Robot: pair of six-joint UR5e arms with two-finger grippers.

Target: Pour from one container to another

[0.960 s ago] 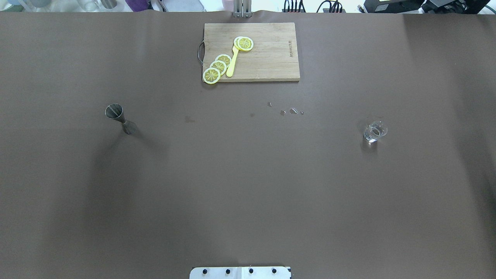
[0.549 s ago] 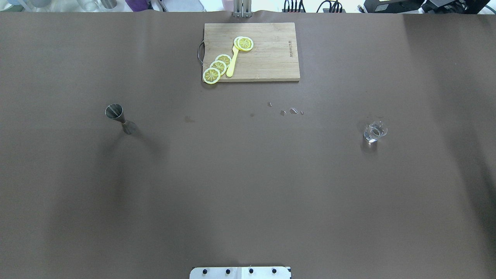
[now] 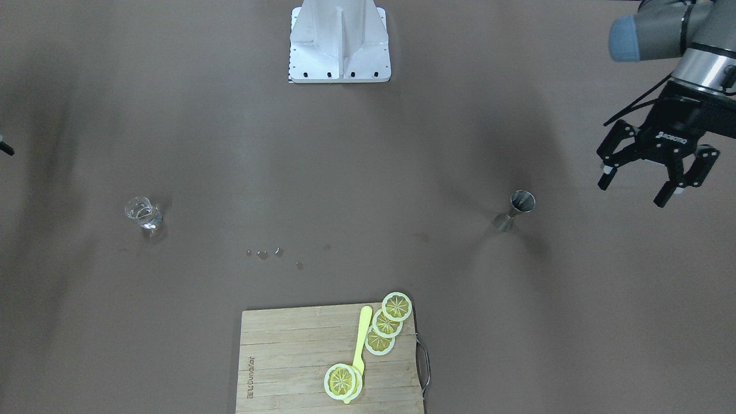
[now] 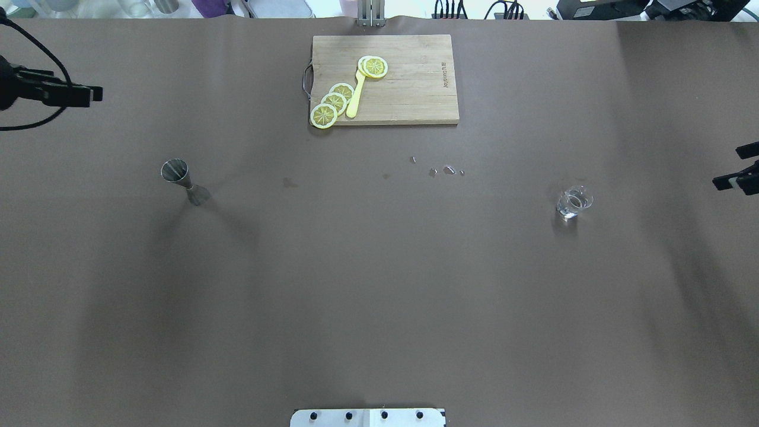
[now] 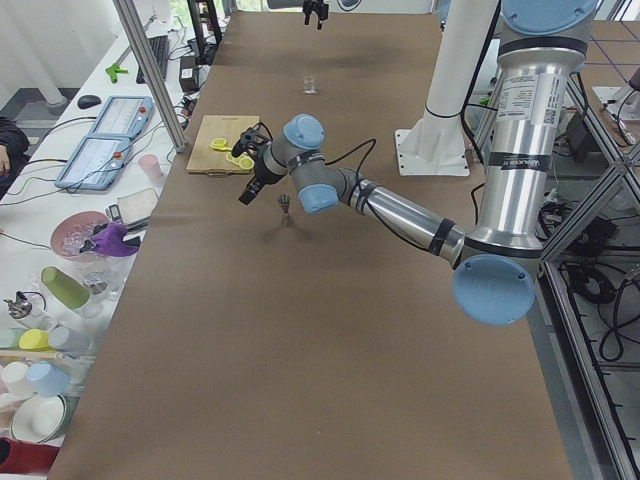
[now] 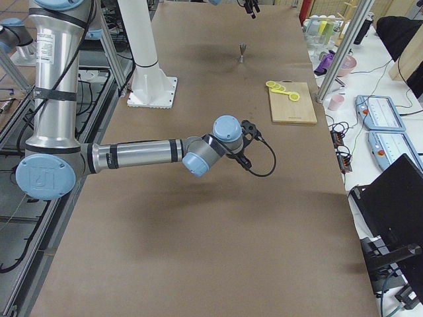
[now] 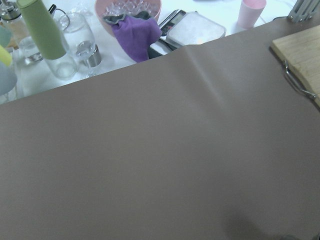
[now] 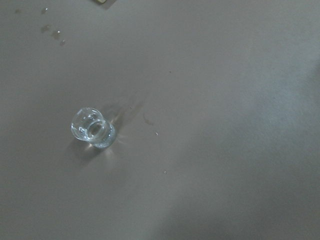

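Observation:
A steel jigger (image 4: 178, 178) stands upright on the brown table at the left, also seen across the table (image 3: 517, 208). A small clear glass (image 4: 573, 201) stands at the right; the right wrist view looks down on the glass (image 8: 92, 128). My left gripper (image 3: 631, 194) hangs open and empty above the table, out beyond the jigger near the table's end. It shows at the left edge of the overhead view as the left gripper (image 4: 95, 93). My right gripper (image 4: 728, 168) is open and empty at the right edge, well apart from the glass.
A wooden cutting board (image 4: 409, 89) with lemon slices (image 4: 333, 102) and a yellow spatula lies at the far centre. A few water droplets (image 4: 442, 171) dot the table before it. Cups, bottles and a bowl (image 7: 127, 10) stand off the far left end.
Both grippers have come into the overhead view, the left at the upper left edge and the right at the right edge. Jigger and glass have not moved.

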